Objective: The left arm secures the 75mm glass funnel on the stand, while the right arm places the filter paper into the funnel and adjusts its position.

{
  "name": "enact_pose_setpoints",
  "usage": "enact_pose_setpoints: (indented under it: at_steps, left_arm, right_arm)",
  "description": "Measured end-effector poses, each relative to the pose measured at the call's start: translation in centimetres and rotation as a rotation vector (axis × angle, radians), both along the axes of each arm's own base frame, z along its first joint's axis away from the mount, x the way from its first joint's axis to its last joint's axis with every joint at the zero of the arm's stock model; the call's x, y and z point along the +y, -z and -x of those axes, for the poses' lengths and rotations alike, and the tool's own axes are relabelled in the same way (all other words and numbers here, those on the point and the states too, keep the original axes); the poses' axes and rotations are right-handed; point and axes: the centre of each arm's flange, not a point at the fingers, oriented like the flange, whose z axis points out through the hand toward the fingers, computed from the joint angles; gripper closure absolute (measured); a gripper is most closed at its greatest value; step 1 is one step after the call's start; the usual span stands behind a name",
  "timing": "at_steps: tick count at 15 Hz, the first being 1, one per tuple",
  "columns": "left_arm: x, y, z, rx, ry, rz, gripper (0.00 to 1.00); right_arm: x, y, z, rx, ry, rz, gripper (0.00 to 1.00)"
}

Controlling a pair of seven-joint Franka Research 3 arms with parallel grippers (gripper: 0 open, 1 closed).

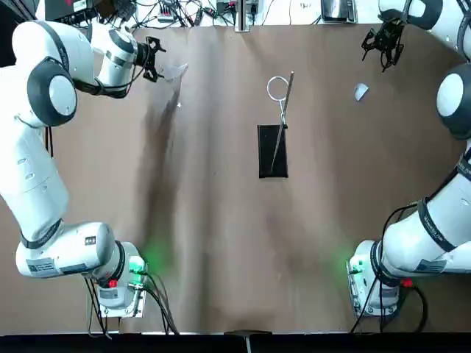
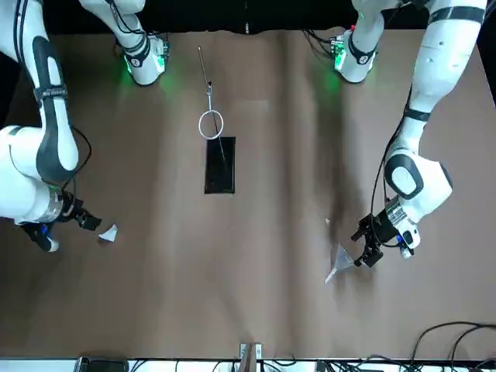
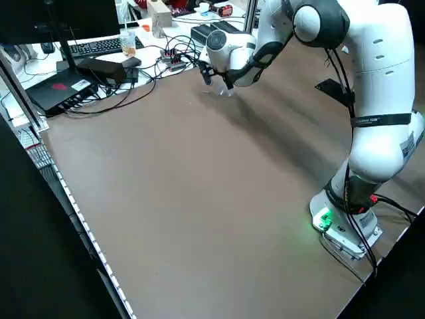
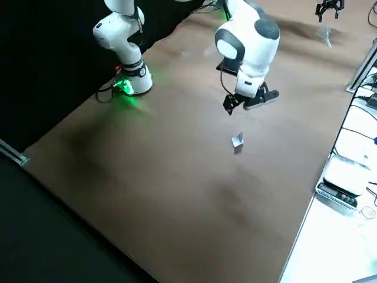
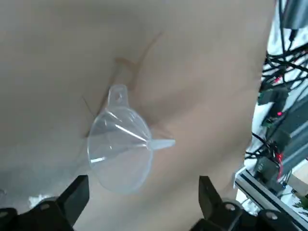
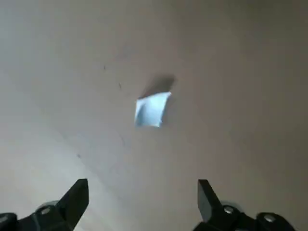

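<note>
The clear glass funnel (image 5: 120,144) lies on its side on the brown table at the far left (image 1: 176,72). My left gripper (image 5: 142,197) hovers just beside and above it, open, with nothing between its fingers (image 5: 77,195). The stand's black base (image 1: 272,151) sits at the table's middle, its rod leaning toward the empty wire ring (image 1: 277,88). The white folded filter paper (image 6: 153,109) lies at the far right (image 1: 360,91). My right gripper (image 6: 142,197) hangs open above the paper, a little beyond it toward the far edge (image 1: 384,45).
Cables and electronics (image 1: 221,11) crowd the table's far edge behind the stand. In the left side view a keyboard (image 3: 99,46) and boxes sit on a bench. A white scale (image 4: 341,177) stands on the side bench near the filter paper's end.
</note>
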Motion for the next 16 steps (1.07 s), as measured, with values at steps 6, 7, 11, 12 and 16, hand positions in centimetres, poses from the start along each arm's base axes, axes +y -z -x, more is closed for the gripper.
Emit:
enact_pose_setpoints:
  at_steps: [6,7,11,12,16]
  left_arm:
    - [-1.5,1.7,-0.8,-0.014,-0.067,-0.004,0.05]
    - [-1.9,1.7,-1.1,-0.017,-0.070,-0.002,0.06]
    - [-1.8,2.3,-1.5,-0.015,-0.077,0.001,0.15]
    - [-1.7,2.4,-1.6,-0.015,-0.078,0.002,0.24]
    - [-1.7,1.9,-2.1,-0.029,-0.080,0.004,0.36]
  right_arm:
    - [-1.9,5.4,-1.9,-0.084,0.275,-0.017,0.11]
    - [-1.9,6.5,-1.9,-0.073,0.288,-0.015,0.11]
    - [-2.4,9.5,-1.6,-0.068,0.314,-0.006,0.31]
    - [-2.7,10.1,-1.5,-0.081,0.320,-0.004,0.38]
    - [-3.3,12.1,-1.2,-0.096,0.340,0.001,0.47]
